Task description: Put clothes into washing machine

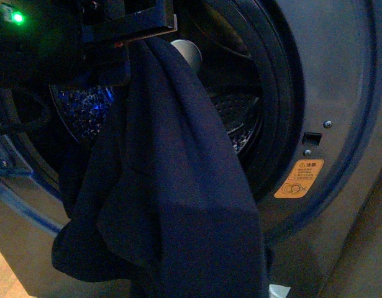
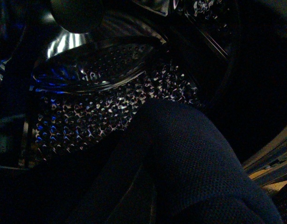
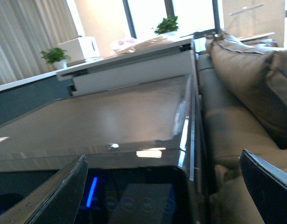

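Where the round porthole stands open, the washing machine (image 1: 340, 93) fills the front view, grey, with a black gasket (image 1: 281, 93).

- Clothes (image 1: 172, 186): dark navy garment, hung from the left gripper (image 1: 138, 34) at the upper left of the mouth. It falls over the near lower rim and down the machine's front; most of it is outside the drum (image 1: 237, 115).
- Left gripper: clamped on the garment's top fold. A green lamp (image 1: 17, 17) glows on the arm to its left.
- Drum: perforated steel, with a cream round thing just right of the cloth's top and a blue glow (image 1: 94, 105) at its left.
- Orange sticker (image 1: 299, 179): on the front panel, right of the gasket.
- Left wrist view: dim; a navy fold lies near, with the drum wall beyond it.
- Right gripper (image 3: 162, 156): fingers (image 3: 64, 191) wide apart, nothing between them, above the machine's glossy top (image 3: 110, 121).
- Beyond: a sofa (image 3: 246, 79), a white box (image 3: 80, 46), and potted plants (image 3: 166, 23).
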Controlling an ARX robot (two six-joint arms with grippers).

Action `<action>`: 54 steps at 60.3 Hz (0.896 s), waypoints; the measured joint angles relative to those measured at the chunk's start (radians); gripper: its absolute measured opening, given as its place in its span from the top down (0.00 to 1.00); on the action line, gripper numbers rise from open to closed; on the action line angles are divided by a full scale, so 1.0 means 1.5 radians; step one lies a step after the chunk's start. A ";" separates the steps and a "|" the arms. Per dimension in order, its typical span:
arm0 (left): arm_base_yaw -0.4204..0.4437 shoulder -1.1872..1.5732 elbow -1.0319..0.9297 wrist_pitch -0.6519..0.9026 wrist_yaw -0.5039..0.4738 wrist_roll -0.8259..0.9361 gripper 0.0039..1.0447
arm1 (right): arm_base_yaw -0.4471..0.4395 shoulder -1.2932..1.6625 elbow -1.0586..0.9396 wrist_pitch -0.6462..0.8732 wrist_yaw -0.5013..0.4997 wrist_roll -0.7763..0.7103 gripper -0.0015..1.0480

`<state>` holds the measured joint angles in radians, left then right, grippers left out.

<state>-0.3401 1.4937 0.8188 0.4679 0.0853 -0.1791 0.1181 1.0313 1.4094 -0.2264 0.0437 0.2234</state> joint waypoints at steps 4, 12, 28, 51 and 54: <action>0.000 0.023 0.000 0.014 -0.006 -0.004 0.94 | -0.009 -0.015 -0.043 0.016 0.006 0.007 0.07; -0.001 0.073 0.000 0.046 -0.020 -0.013 0.94 | -0.008 -0.048 -0.106 -0.013 0.032 -0.028 0.13; -0.014 0.187 0.040 0.082 -0.048 -0.027 0.94 | -0.069 -0.234 -0.445 0.133 -0.025 -0.138 0.62; -0.003 0.347 0.176 0.071 -0.107 -0.012 0.94 | -0.077 -0.370 -0.715 0.245 -0.029 -0.147 0.98; 0.001 0.368 0.206 0.059 -0.121 -0.008 0.94 | -0.077 -0.382 -0.736 0.252 -0.029 -0.147 0.98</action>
<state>-0.3389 2.0460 1.1275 0.5568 -0.0963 -0.1909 0.0025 0.4576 0.3050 0.1516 -0.0002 0.0029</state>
